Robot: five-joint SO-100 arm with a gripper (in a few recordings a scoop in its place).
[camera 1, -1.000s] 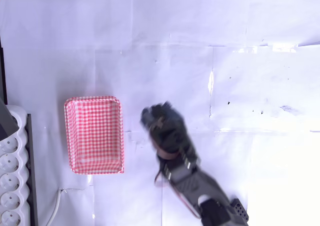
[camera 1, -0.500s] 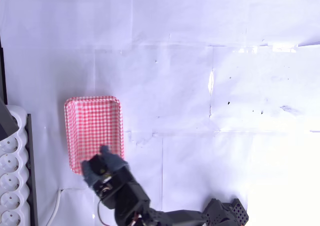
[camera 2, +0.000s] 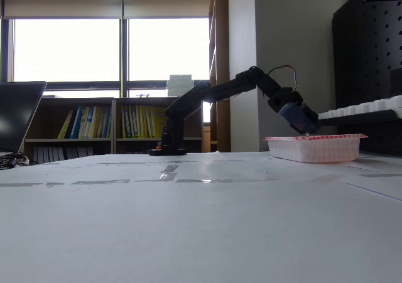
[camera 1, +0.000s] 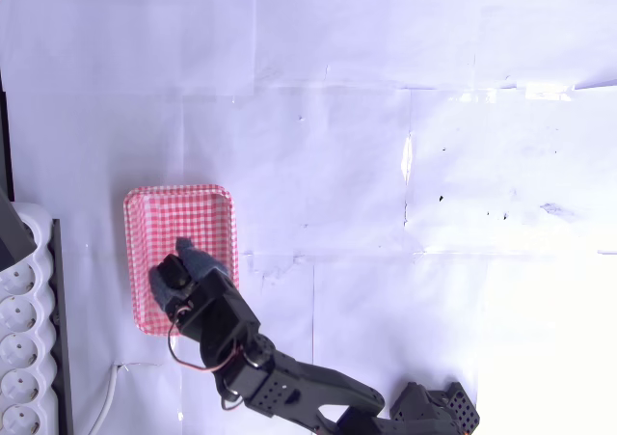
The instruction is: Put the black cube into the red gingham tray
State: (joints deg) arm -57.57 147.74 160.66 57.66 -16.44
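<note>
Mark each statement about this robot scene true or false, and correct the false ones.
1. The gripper is above the red gingham tray in the overhead view. True.
2. The tray lies right of the arm's base in the overhead view. False: it lies to the left.
3. A white power strip sits left of the tray in the overhead view. True.
4. The fixed view shows the arm folded over its base. False: it reaches out to the tray.
5. The black cube lies on the white table. False: none lies there.

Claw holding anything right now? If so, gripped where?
Yes. The claw hovers over the red gingham tray, tips pointing down into it; the black cube is gripped between them.
</note>
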